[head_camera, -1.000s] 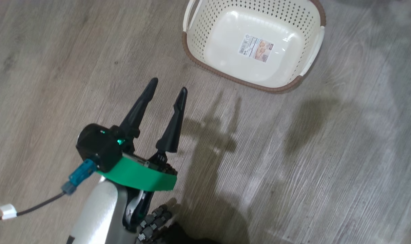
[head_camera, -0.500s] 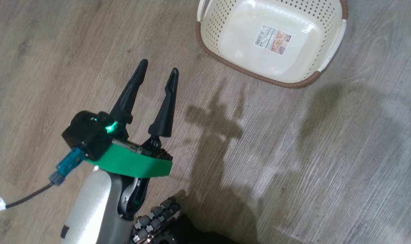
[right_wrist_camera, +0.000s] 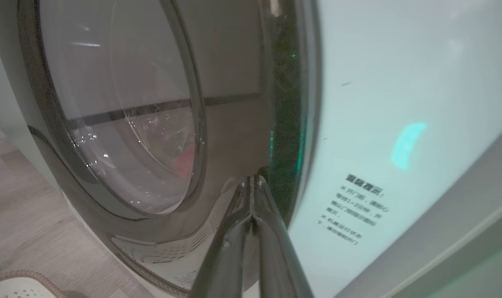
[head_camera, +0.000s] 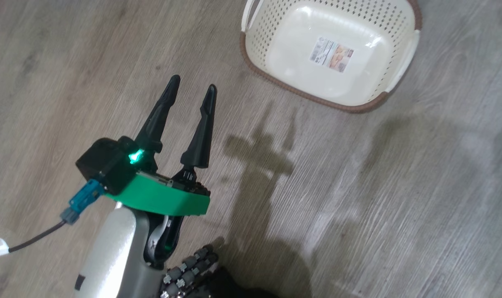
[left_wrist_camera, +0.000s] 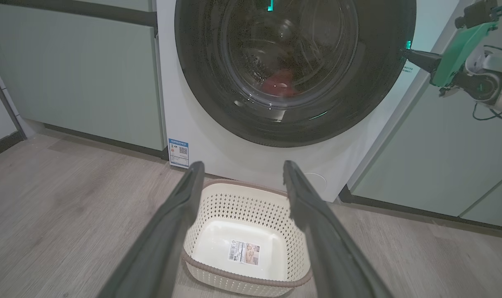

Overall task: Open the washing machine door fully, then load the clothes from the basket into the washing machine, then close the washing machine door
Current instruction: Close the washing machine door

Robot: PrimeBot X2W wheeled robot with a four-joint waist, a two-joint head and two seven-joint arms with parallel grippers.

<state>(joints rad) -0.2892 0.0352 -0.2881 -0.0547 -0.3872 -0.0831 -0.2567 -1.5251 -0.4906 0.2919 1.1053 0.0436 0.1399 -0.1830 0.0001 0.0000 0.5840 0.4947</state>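
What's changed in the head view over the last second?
The whole view shifted, so the camera moved: the basket and floor slid right in the frame, the left gripper up and left. Nothing was taken hold of or let go. The left gripper stayed open and empty; the basket stayed empty on the floor.

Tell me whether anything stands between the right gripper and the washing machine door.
Nothing visible does: the right gripper, shut, has its tips at the black rim of the washing machine door.
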